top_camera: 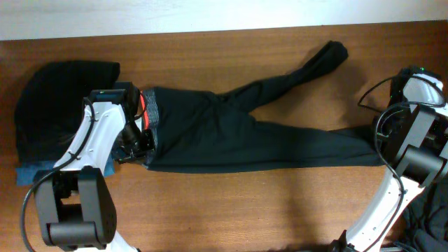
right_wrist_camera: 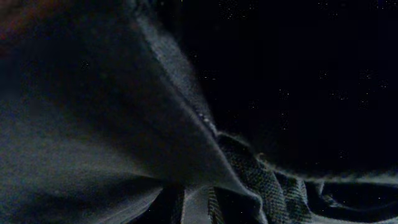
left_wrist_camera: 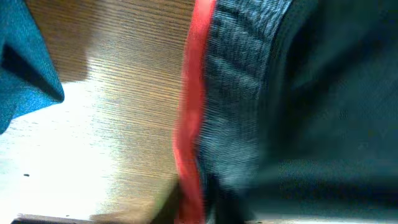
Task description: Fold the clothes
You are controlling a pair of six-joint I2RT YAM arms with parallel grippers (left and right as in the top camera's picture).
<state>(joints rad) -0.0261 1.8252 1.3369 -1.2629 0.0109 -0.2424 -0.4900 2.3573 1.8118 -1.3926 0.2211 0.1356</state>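
Leggings (top_camera: 231,129), ankle hidden under right arm (top_camera: 413,136)

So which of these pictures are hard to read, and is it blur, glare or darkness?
Overhead: evenly lit and sharp, the leggings plain to see. Left wrist: soft with blur, the red waistband edge smeared, bright glare on the table. Right wrist: very dark, only dim cloth shows.
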